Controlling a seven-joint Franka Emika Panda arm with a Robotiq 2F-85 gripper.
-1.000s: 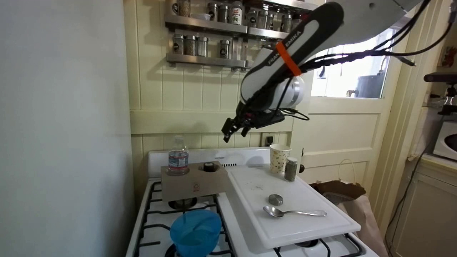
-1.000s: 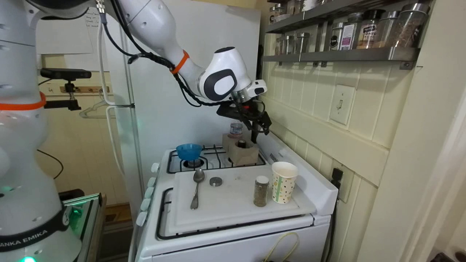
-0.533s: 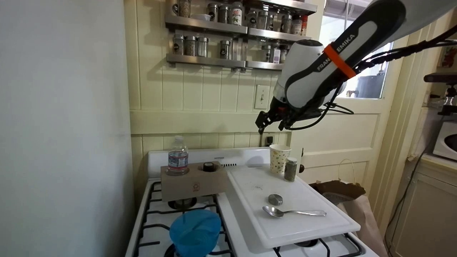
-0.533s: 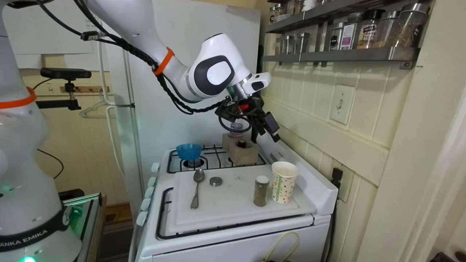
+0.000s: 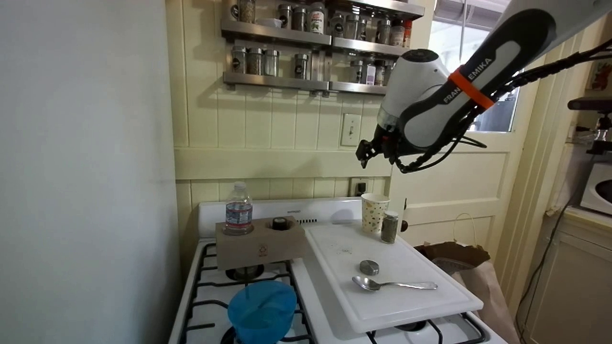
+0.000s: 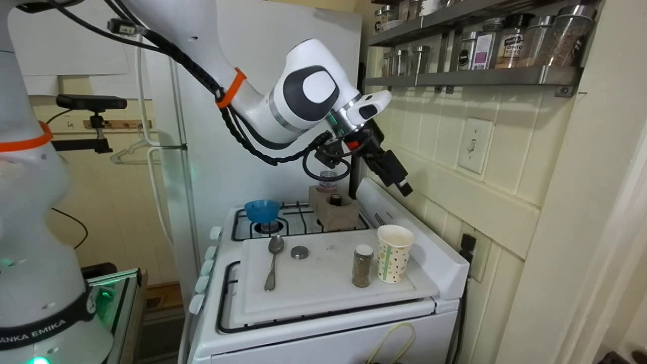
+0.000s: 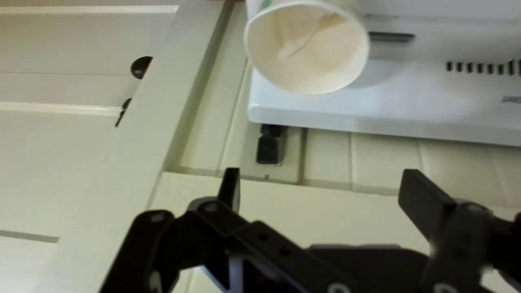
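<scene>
Paper cup [image 6: 393, 260] stands on a stovetop board [image 6: 313, 293] near yellow panelling [image 6: 515, 151], end effector [image 7: 319, 187] gaping.

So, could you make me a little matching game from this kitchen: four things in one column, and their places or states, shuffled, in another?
1. Robot gripper
2. Paper cup
3. Spoon
4. Blue bowl

A. Lying beside a small metal disc
B. Over a stove burner
C. Open, holding nothing
D. Upright, next to a jar

Right pairs: 1-C, 2-D, 3-A, 4-B
</scene>
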